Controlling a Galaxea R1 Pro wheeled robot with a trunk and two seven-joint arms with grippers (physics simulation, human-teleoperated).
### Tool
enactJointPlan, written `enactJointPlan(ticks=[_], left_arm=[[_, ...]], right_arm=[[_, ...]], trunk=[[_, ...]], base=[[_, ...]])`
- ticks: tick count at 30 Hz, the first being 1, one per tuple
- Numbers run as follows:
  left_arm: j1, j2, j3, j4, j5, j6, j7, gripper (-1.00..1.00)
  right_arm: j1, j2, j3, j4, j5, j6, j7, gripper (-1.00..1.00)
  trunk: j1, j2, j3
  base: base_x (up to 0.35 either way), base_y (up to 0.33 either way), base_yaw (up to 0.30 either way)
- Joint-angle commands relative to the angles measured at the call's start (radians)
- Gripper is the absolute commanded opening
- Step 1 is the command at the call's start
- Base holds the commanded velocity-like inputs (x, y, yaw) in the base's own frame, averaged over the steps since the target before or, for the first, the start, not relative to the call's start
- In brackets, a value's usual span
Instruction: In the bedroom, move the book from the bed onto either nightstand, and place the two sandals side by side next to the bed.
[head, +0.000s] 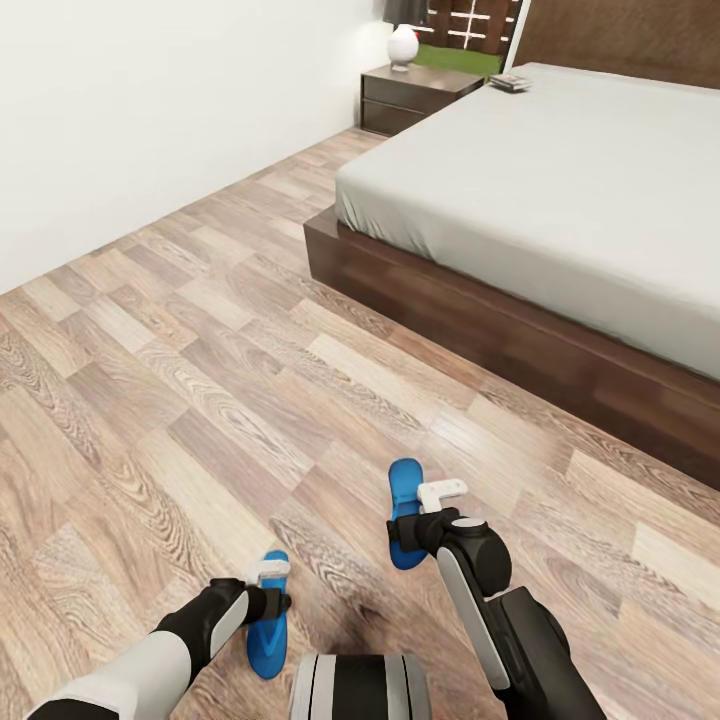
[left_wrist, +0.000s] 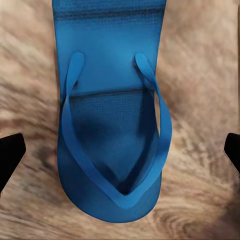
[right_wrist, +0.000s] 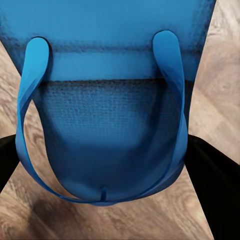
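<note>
My left gripper (head: 268, 600) is spread wide over one sandal (head: 268, 640); my right gripper (head: 405, 530) pinches the other sandal (head: 404, 500), both well short of the bed (head: 560, 180).

Matt blue sandals (left_wrist: 112, 125) with finely textured rubbery soles, grained wood-plank floor (head: 200, 380) with soft sheen, smooth cloth mattress (head: 560, 190), dark wooden bed base (head: 480, 320)

A flat bright blue flip-flop sandal (left_wrist: 112, 125) lies sole-down on the light wood-plank floor (left_wrist: 200, 75), straps up. Its thin blue Y-shaped strap (left_wrist: 120, 192) runs from two anchor points on the footbed and meets at the toe post by the rounded end. A black fingertip (left_wrist: 10, 155) of the left gripper (left_wrist: 120, 152) stands on each side of the sandal, spread wide and apart from its edges.
</note>
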Motion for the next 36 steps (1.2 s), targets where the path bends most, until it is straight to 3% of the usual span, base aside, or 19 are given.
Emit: enactJointPlan(ticks=[1, 9, 20, 29, 36], left_arm=[[0.0, 0.0, -0.007, -0.001, 0.008, -0.012, 0.001, 1.0], [0.0, -0.001, -0.007, -0.001, 0.008, -0.038, 0.001, 1.0], [0.001, -0.001, -0.007, -0.001, 0.009, -0.043, 0.001, 1.0], [0.001, -0.001, -0.007, -0.001, 0.008, -0.043, 0.001, 1.0], [0.001, 0.0, -0.007, -0.002, 0.009, -0.045, 0.001, 1.0]], right_arm=[[-0.001, 0.0, 0.001, -0.001, -0.011, 0.003, -0.011, -1.0], [0.0, 0.0, 0.001, -0.001, -0.011, 0.003, -0.011, -1.0], [0.0, 0.0, 0.001, -0.001, -0.011, 0.003, -0.011, -1.0], [-0.001, 0.0, 0.001, -0.001, -0.011, 0.003, -0.012, -1.0], [0.0, 0.0, 0.001, -0.001, -0.01, 0.003, -0.012, -1.0]], trunk=[[0.0, 0.0, -0.001], [0.003, -0.002, -0.028], [0.003, -0.002, -0.028], [0.007, -0.004, -0.062], [0.007, -0.004, -0.066]], base=[[0.0, 0.0, 0.0], [0.0, 0.0, 0.0], [0.0, 0.0, 0.0], [0.0, 0.0, 0.0], [0.0, 0.0, 0.0]])
